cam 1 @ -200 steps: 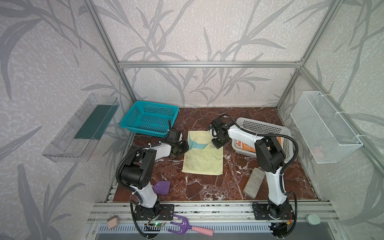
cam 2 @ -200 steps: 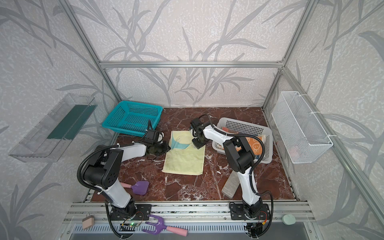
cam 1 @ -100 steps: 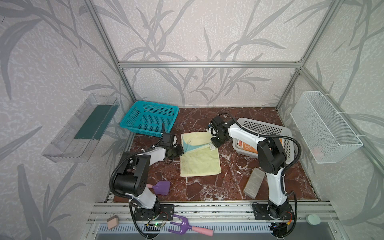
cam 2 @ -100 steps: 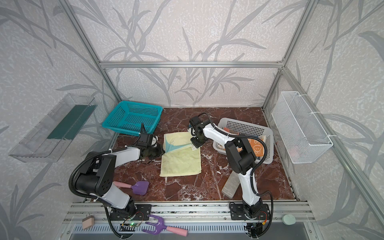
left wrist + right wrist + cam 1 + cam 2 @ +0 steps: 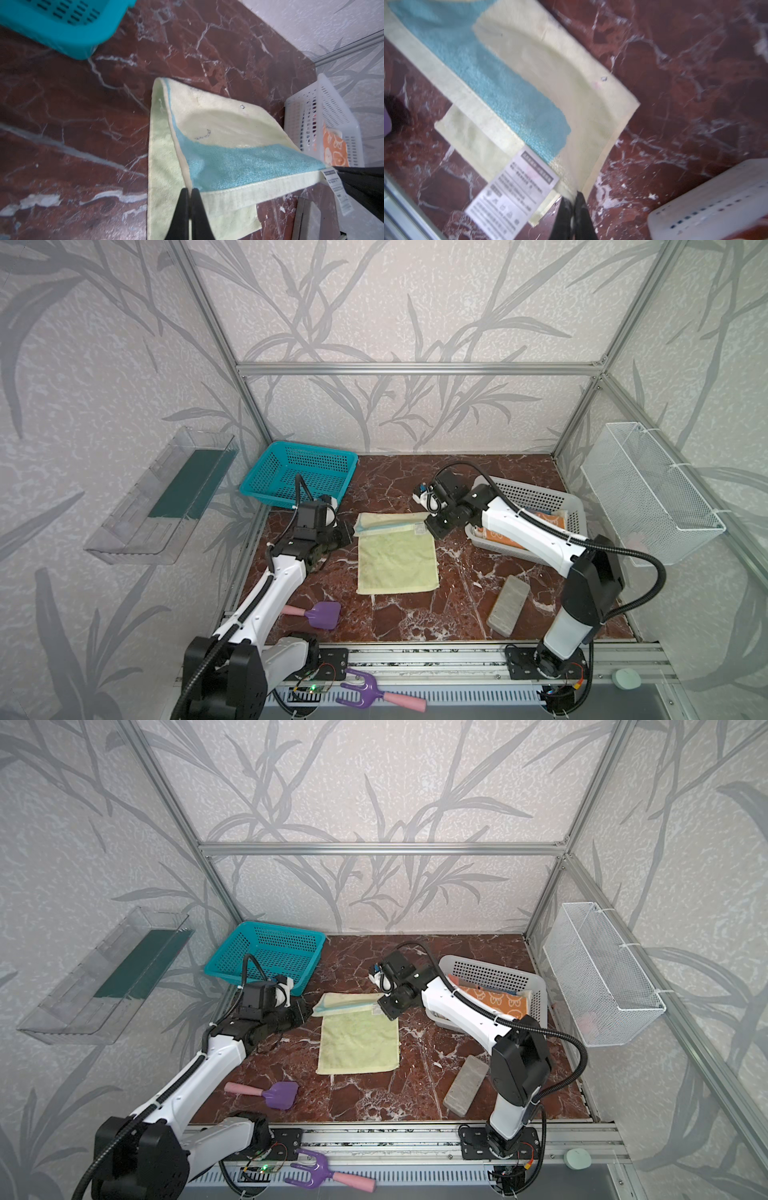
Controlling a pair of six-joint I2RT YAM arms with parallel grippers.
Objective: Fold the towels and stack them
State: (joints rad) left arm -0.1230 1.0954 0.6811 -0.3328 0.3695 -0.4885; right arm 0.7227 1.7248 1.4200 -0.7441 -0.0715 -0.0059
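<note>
Pale-yellow terry towel (image 5: 395,560), part-folded, on the marble tabletop (image 5: 415,614), just left of the white basket (image 5: 540,495) in both top views.
Long axis runs far-to-near. The far part is a broad flap, its edge held up in the air between the grippers, teal patch up, with a white care label (image 5: 512,193) at the flap corner nearest the basket. Left gripper (image 5: 352,530) and right gripper (image 5: 429,524) each clamp tight on a flap corner. Pile is soft and looped.

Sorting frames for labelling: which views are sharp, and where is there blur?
Both top views: evenly lit and sharp, pale yellow towel crisp. Left wrist view: towel fairly clear, teal basket smeared. Right wrist view: soft throughout, care label print unreadable.
</note>
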